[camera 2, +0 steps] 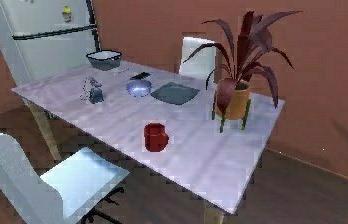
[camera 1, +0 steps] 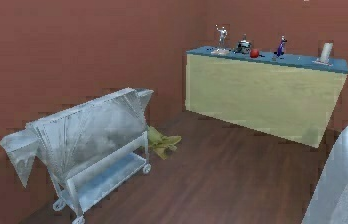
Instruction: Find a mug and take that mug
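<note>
Gripper state cannot be told from these pictures. Small red cylindrical mug (camera 2: 156,136) stands upright on the pale marbled tabletop (camera 2: 197,152), at about seven o'clock from the potted red-leaved plant in its orange pot (camera 2: 234,98), apart from its neighbours. It is probably light, rigid, glossy, breakable ceramic, best gripped across the body or rim from above. Its handle can be seen on its right side.
</note>
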You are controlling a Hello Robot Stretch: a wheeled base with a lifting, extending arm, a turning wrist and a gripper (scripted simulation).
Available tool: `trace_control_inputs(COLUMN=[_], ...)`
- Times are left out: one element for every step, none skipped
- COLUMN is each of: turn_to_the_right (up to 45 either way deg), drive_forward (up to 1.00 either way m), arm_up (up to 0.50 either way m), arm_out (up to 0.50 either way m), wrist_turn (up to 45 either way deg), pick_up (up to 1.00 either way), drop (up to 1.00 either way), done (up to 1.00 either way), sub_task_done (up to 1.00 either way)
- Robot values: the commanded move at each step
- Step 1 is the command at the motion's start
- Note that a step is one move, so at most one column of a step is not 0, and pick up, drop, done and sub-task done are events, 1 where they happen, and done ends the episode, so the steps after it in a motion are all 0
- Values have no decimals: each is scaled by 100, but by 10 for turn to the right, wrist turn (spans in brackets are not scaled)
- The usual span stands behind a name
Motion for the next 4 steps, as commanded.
trace_control_inputs(turn_to_the_right=[0, 0, 0, 0], drive_forward=[0, 0, 0, 0], arm_up=[36, 0, 0, 0], arm_out=[0, 42, 0, 0], wrist_turn=[0, 0, 450, 450], pick_up=[0, 0, 0, 0], drop=[0, 0, 0, 0], done=[0, 0, 0, 0], sub_task_done=[0, 0, 0, 0])
